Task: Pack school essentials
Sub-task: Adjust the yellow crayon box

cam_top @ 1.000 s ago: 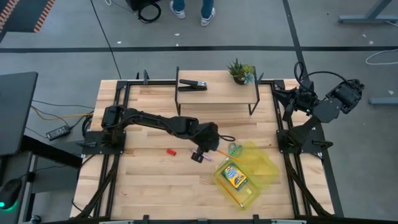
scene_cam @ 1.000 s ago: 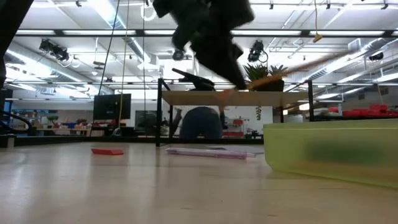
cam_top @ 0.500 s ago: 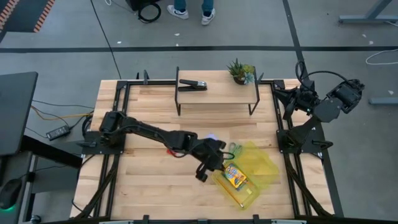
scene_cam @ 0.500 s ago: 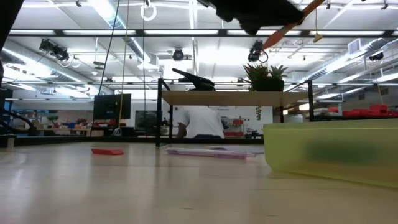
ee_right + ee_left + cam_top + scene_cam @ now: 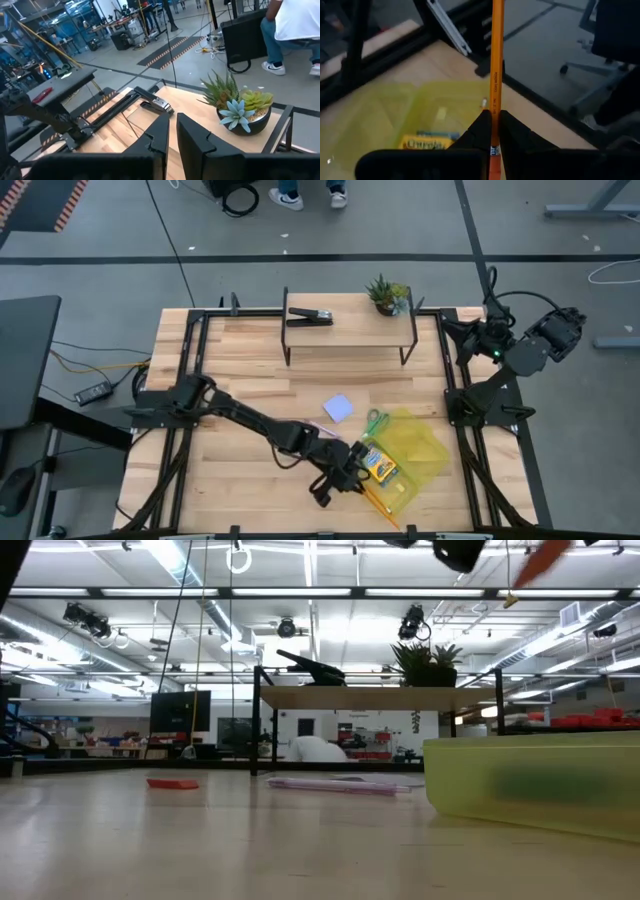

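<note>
Left gripper (image 5: 494, 131): my two dark fingers are pinched tight on the orange pencil (image 5: 496, 65), which runs straight up between them to the top edge of the left wrist frame.
Left gripper, seen from above (image 5: 345, 477): I sit in the lower centre of the high frame, at the left edge of the yellow bin (image 5: 425, 448).
Orange pencil, low view (image 5: 540, 562): a blurred orange streak at the upper right, high above the table.
Yellow bin: translucent, lower right of centre in the high frame; in the low frame its wall (image 5: 530, 785) fills the right side.
Crayon box (image 5: 379, 464): inside the bin, just right of my left gripper; the left wrist frame shows it (image 5: 431, 142) lower left of the fingers.
Scissors (image 5: 376, 421): green handles, at the bin's upper left edge.
Notepad (image 5: 338, 407): pale blue square on the table (image 5: 240, 395), up and left of the bin, clear of it.
Pink pencil (image 5: 340, 784): flat on the table, centre of the low frame.
Red piece (image 5: 173, 782): flat on the table, left of the pink pencil.
Shelf (image 5: 350, 328): upper centre, carrying the stapler (image 5: 311, 317) and the potted plant (image 5: 387, 294).
Right gripper (image 5: 171, 134): parked at the table's upper right corner, fingers a narrow gap apart, holding nothing.
</note>
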Robot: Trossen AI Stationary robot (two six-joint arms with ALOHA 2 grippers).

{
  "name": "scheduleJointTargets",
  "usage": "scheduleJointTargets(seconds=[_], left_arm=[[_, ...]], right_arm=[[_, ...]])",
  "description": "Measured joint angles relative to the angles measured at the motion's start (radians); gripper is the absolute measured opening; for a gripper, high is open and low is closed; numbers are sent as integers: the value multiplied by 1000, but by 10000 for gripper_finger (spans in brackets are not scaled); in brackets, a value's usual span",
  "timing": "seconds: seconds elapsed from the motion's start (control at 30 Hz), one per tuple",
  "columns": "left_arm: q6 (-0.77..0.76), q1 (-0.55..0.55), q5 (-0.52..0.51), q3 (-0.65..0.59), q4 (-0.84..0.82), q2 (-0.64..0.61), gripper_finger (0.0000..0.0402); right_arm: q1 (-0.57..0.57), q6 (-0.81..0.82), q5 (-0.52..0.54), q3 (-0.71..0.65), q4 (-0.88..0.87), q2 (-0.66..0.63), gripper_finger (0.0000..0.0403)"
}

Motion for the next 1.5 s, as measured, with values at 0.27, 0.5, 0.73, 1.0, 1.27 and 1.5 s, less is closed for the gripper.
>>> scheduleJointTargets(seconds=[0.27,0.5,0.73,1.0,1.27,1.5], left_arm=[[21,26,-30,-1,9,58,24],[45,63,-30,0,-48,67,26],[53,82,-3,-1,-94,67,30],[57,80,31,-1,-151,83,28],[52,73,20,-1,-156,97,52],[53,69,8,-1,-154,97,95]], right_arm=[[0,-27,-18,0,0,17,41],[0,-54,-19,0,0,21,41],[0,-72,-19,0,0,21,41],[0,-73,-19,0,-1,20,41],[0,-72,-19,0,0,20,41],[0,-70,-19,0,0,20,41]])
